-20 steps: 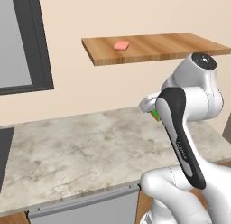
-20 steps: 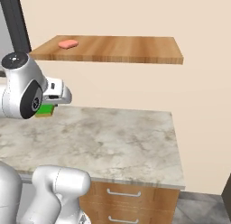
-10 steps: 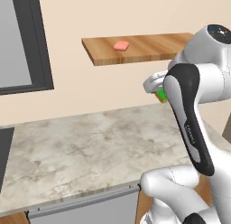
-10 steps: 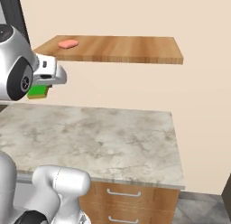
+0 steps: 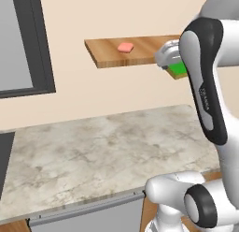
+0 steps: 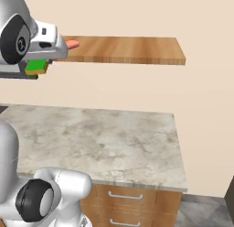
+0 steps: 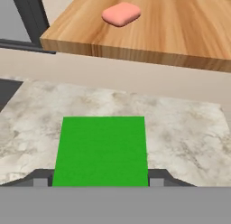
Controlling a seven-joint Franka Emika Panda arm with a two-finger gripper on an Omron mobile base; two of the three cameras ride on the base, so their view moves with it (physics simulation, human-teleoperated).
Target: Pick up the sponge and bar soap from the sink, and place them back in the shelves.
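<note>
Green sponge (image 7: 102,151) sits pinched in the gripper (image 7: 102,180), just short of the shelf (image 7: 180,33) edge and about level with it. Lift it clear of that edge before moving in, then release beside the soap (image 7: 121,14), which already lies on the shelf.
</note>
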